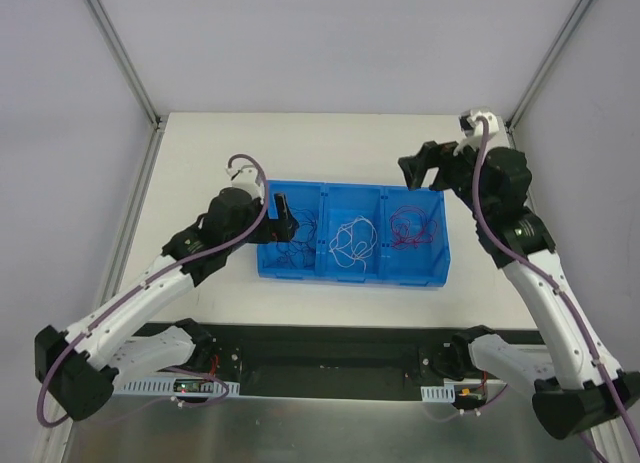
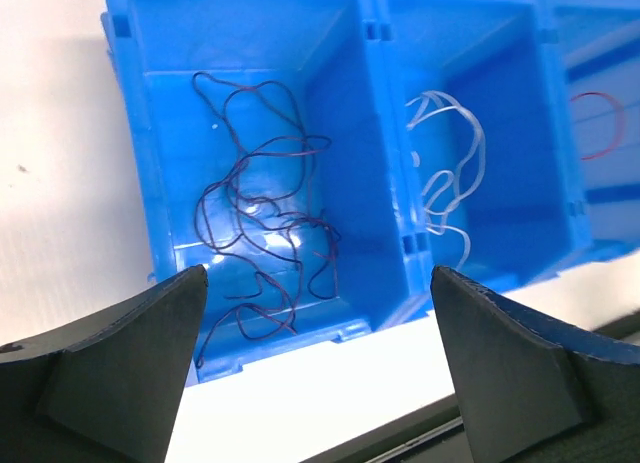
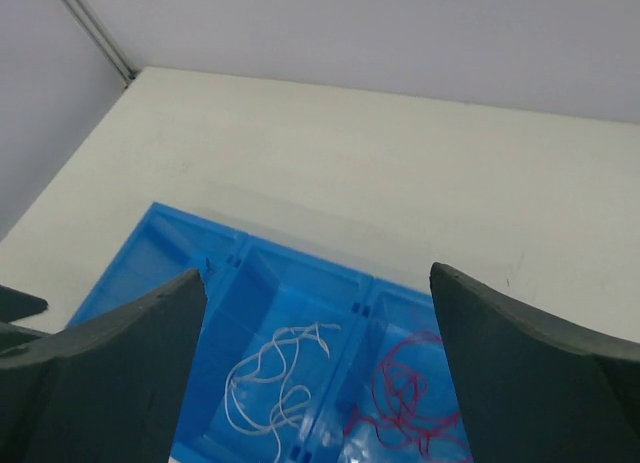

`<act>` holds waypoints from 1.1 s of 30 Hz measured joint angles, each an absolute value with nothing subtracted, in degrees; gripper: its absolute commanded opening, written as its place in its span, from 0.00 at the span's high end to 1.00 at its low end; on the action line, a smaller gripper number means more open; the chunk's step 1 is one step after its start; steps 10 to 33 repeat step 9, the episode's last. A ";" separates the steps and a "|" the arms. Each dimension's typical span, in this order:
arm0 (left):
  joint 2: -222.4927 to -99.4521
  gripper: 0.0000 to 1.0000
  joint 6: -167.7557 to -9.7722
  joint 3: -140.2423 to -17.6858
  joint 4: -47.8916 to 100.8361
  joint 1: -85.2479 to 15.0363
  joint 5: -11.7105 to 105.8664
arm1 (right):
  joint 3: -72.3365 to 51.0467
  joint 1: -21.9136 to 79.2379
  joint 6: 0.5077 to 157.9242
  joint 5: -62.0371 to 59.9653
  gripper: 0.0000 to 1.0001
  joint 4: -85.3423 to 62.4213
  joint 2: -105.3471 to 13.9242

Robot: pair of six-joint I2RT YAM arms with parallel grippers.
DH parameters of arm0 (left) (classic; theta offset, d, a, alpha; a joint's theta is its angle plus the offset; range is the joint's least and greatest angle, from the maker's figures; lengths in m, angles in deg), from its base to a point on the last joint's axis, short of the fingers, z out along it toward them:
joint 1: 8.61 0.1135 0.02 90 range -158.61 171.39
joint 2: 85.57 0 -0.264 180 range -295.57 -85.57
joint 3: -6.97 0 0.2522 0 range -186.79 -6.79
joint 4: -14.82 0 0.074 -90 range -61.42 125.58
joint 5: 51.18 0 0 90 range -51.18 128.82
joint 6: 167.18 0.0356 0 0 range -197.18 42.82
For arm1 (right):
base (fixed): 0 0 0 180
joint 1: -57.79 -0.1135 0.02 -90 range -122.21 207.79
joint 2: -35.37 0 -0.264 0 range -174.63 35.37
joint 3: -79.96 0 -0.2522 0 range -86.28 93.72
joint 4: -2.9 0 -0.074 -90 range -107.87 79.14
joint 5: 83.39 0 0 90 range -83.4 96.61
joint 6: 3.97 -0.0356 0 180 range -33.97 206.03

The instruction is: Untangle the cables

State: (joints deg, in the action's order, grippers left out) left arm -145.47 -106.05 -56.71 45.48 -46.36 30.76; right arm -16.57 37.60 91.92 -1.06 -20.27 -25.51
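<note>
The cables lie sorted in a blue three-compartment tray (image 1: 350,186). A dark purple cable (image 1: 300,245) (image 2: 265,233) curls loosely in the left compartment. A white cable (image 1: 352,241) (image 2: 455,173) (image 3: 275,378) fills the middle one, and a red cable (image 1: 415,228) (image 3: 405,388) the right one. My left gripper (image 1: 283,215) (image 2: 318,271) hangs open over the tray's left end, above the dark cable, with nothing between its fingers. My right gripper (image 1: 425,168) (image 3: 318,273) is open and empty, raised behind the tray's back right corner.
The tray (image 3: 150,253) sits mid-table on a white tabletop (image 1: 200,163). Grey walls with aluminium posts (image 1: 120,48) close in the back and sides. A black rail (image 1: 330,358) with the arm bases runs along the near edge.
</note>
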 measured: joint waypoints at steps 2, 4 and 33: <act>-140.39 0.03 -106.02 -53.97 43.25 -45.58 33.10 | -22.21 37.56 91.57 1.02 0.04 -21.39 -20.03; -136.33 0.02 -105.98 -50.96 39.67 -45.32 36.14 | -28.76 37.19 90.87 2.31 0.04 -22.11 -13.60; -132.24 0.01 -106.13 -45.34 32.24 -45.29 45.76 | -42.34 35.94 87.24 5.15 0.04 -26.79 3.32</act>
